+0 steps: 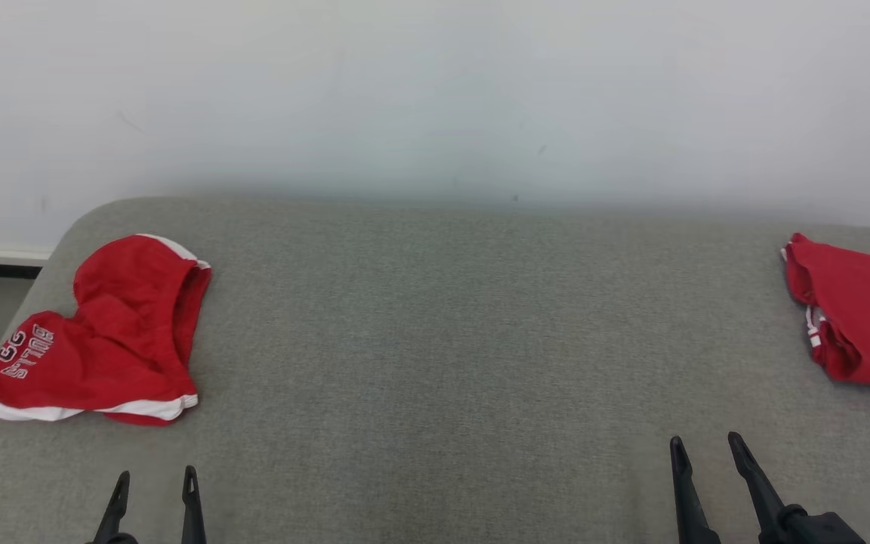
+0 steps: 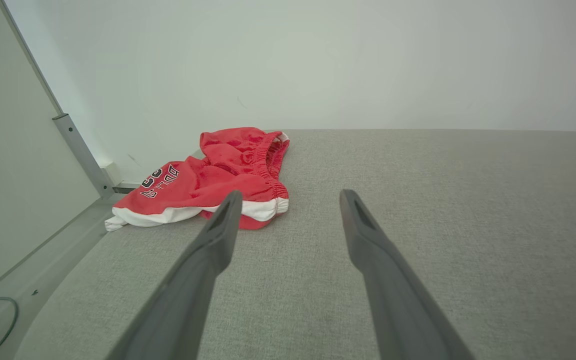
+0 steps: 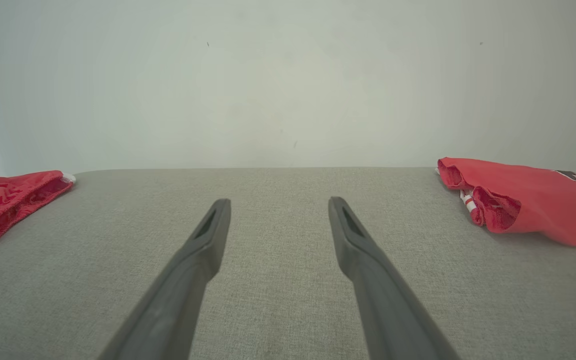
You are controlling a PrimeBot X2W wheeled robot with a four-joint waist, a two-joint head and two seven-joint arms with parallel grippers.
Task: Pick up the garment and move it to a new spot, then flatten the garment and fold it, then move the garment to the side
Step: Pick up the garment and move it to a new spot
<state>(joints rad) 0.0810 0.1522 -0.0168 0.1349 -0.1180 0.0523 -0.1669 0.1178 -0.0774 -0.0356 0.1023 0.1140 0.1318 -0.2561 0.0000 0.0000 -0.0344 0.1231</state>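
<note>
ok so here's where we're at: both arms are moving, held above the near part of the tabletop [image 1: 442, 325]. the left gripper [image 1: 157, 473] has its two fingers spread wide with nothing between them, and the right gripper [image 1: 705, 438] is the same.

the thing we reckon we're after is the crumpled red shorts [image 1: 103, 332] with white trim and lettering, sitting by the left edge of the tabletop. they lie straight ahead of the left gripper, a little further out and slightly to its left, near but not touching. in the left wrist view the left finger's tip overlaps the white hem, but that looks like line of sight only. the bundle's long axis runs roughly left to right, white hem toward us and elastic waistband along the right side. the left arm is clearly the closer one; the right one is well apart from them, across the whole middle.

over at the far right there's a second red garment [image 1: 858, 317] that looks folded already, so we'd guess it's done and the left one is next.

the surface is a grey woven cover, flat, with rounded far corners. behind it is a plain pale wall [image 1: 435, 91]. off the left side we see a grey post [image 2: 80, 152], some floor [image 2: 28, 265] and a cable [image 2: 8, 320].
</note>
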